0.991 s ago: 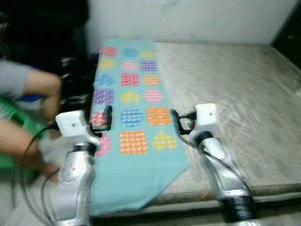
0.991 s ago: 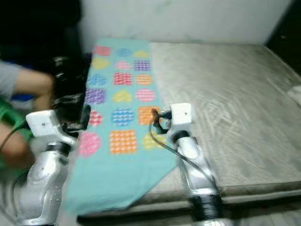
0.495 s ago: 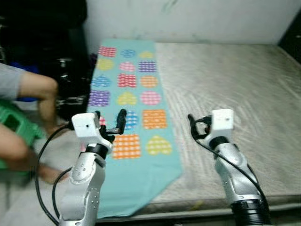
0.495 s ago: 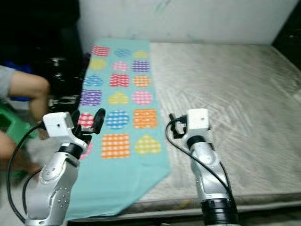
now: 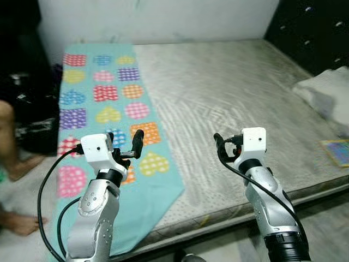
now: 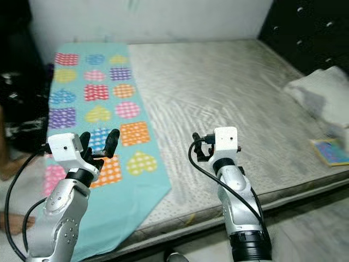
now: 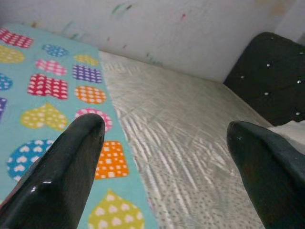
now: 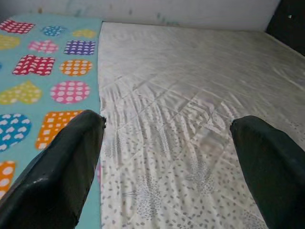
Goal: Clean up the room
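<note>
A turquoise cotton blanket printed with coloured hearts, circles and squares (image 5: 103, 114) lies as a long strip down the left side of the grey quilted mattress (image 5: 229, 103), its long axis running from the far wall toward the near edge, where one pointed corner hangs over the side. The left gripper (image 5: 121, 148) hovers above the near part of that strip — its two black fingers spread wide and holding nothing, as the left wrist view shows. The right gripper (image 5: 224, 146) hangs over bare mattress to the right of the blanket, also spread wide and empty; in its wrist view the blanket's right edge runs just beside one finger (image 8: 62, 167).

So the blanket lies directly beneath and ahead of the left arm, and to the left of the right arm — the left is clearly nearer. A white pillow (image 5: 324, 93) sits at the far right of the bed, and a small colourful flat book (image 5: 335, 150) lies near the right edge. A person's bare leg (image 5: 11, 158) is at the far left.
</note>
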`<state>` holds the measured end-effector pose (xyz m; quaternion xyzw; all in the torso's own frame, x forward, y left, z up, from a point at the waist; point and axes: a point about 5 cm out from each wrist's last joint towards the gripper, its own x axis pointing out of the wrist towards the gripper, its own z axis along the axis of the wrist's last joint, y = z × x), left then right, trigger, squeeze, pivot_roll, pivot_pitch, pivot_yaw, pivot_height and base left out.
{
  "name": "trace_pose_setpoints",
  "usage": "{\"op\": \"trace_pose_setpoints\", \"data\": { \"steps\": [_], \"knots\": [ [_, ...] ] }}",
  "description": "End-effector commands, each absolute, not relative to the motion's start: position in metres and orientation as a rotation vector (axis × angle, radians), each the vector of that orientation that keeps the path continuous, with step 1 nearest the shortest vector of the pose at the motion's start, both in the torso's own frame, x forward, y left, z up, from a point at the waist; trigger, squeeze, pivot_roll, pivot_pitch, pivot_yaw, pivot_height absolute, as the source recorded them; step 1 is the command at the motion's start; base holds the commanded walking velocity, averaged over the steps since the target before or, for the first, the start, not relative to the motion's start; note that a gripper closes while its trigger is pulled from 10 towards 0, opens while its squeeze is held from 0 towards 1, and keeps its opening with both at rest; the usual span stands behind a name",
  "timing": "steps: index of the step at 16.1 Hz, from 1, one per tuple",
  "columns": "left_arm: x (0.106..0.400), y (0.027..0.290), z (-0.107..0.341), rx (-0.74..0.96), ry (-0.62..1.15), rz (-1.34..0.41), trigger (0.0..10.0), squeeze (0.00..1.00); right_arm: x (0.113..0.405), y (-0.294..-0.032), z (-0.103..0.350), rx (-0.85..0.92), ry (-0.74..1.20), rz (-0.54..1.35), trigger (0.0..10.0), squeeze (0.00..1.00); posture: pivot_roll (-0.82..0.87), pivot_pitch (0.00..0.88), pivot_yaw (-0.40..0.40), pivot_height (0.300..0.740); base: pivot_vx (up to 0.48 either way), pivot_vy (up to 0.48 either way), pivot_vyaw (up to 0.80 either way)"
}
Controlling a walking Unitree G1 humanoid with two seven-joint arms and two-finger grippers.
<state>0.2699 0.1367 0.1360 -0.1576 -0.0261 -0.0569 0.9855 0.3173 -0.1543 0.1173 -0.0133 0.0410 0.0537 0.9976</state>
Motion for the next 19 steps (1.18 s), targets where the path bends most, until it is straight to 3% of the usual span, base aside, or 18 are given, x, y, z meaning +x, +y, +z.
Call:
{"op": "trace_pose_setpoints", "data": {
  "steps": [1, 10, 19],
  "knots": [
    [0.2680, 0.1347, 0.1348, -0.348, -0.041, -0.109, 10.0, 0.00, 0.3175, -0.1554, 0.1122, -0.031, 0.117, 0.110, 10.0, 0.00, -0.01, 0.118, -0.075, 0.740, 0.000, 0.255, 0.00],
    [0.2669, 0.1337, 0.1353, -0.361, -0.041, -0.116, 10.0, 0.00, 0.3159, -0.1555, 0.1134, -0.030, 0.116, 0.104, 10.0, 0.00, -0.01, 0.127, -0.073, 0.740, 0.000, 0.430, 0.00],
    [0.2659, 0.1313, 0.1351, -0.360, -0.037, -0.124, 10.0, 0.00, 0.3184, -0.1496, 0.1163, -0.012, 0.103, 0.114, 10.0, 0.00, -0.01, 0.130, -0.075, 0.740, 0.000, 0.000, 0.00]
  ]
}}
